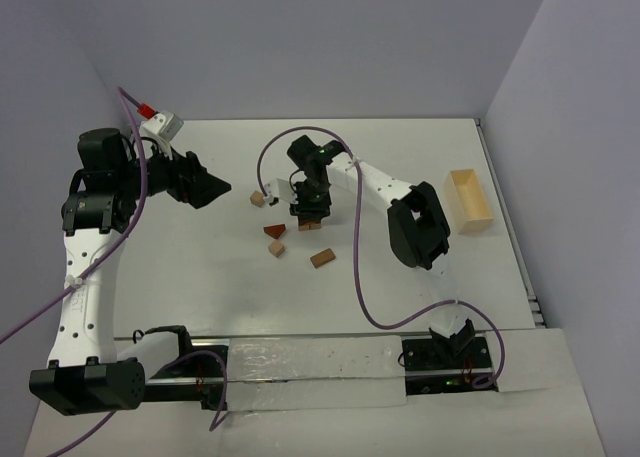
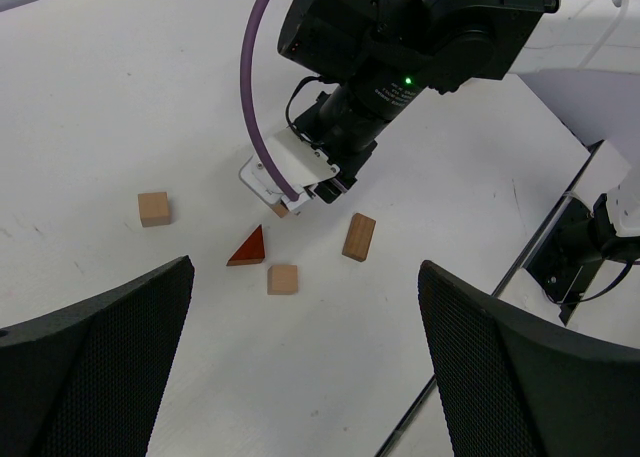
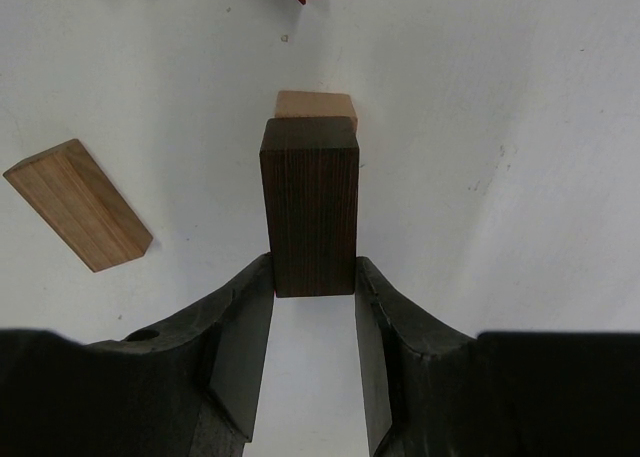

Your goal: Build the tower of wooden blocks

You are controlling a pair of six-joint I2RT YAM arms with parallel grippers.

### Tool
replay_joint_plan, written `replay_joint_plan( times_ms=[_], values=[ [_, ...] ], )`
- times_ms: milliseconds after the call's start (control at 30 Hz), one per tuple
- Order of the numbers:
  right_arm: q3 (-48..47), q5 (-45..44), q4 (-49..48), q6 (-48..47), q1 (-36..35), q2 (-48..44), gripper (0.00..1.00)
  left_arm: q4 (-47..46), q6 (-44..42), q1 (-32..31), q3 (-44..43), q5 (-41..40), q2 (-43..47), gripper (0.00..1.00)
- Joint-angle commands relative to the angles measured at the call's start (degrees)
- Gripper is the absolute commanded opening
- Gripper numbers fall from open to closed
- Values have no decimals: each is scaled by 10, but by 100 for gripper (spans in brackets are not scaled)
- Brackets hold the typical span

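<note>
Firstly, leave left gripper (image 1: pixel 208 189) wide open, empty, parked at left. Mid-table, square up dark block (image 3: pixel 310 207), clamped level in right gripper (image 3: pixel 313 287), over tan cube (image 3: pixel 316 105) beneath; lower slowly, release gently. Avoid nudging loose triangle (image 2: pixel 248 249) and bar (image 2: pixel 358 236) nearby. Smooth white table (image 1: pixel 200 267), pale box (image 1: pixel 468 200) far right, plain walls (image 1: pixel 300 47).

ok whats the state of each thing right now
left pincer, open, holding nothing
right pincer, shut on dark block
dark block, gripped, lying level over tan block
tan block, loose, beneath dark block
red triangle, loose, untouched
lone tan cube, loose, untouched
tan cube by triangle, loose, untouched
tan bar, lying flat, untouched
pale box, open top, upright
</note>
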State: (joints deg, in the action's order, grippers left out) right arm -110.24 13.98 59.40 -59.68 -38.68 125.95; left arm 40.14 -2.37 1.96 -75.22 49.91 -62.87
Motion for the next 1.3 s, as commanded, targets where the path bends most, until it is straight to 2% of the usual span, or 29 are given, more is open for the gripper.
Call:
replay_joint_plan(
  times_ms=[0, 200, 233, 267, 333, 367, 400, 667, 933, 1100, 1267],
  values=[
    [-7, -1, 8, 5, 4, 0, 47, -10, -6, -2, -4, 10, 5, 99],
    [-5, -2, 1, 9, 2, -3, 60, -9, -6, -2, -5, 10, 4, 99],
    [-7, -2, 1, 10, 3, -2, 71, -9, -6, -2, -6, 10, 3, 99],
    [-7, -2, 2, 11, 3, -2, 72, -9, -7, -2, -6, 10, 3, 99],
    [-9, 0, 2, 12, 2, -4, 81, -9, -7, -2, -5, 10, 3, 99],
    [-11, 2, 2, 13, 2, -5, 93, -9, -7, -2, -4, 10, 3, 99],
    [-11, 2, 2, 13, 2, -5, 97, -10, -7, -2, -4, 10, 3, 99],
    [-61, 23, 30, 23, 2, -26, 100, -7, -12, -2, -3, 5, 1, 99],
    [-94, 64, 35, 61, 3, -125, 100, -3, -43, -2, 24, -19, 11, 99],
    [-42, 84, -13, 108, 14, -233, 100, 2, -77, -3, 51, -49, 11, 98],
    [60, 107, -77, 174, 62, -327, 100, 1, -103, -15, 79, -82, -3, 90]
  ],
)
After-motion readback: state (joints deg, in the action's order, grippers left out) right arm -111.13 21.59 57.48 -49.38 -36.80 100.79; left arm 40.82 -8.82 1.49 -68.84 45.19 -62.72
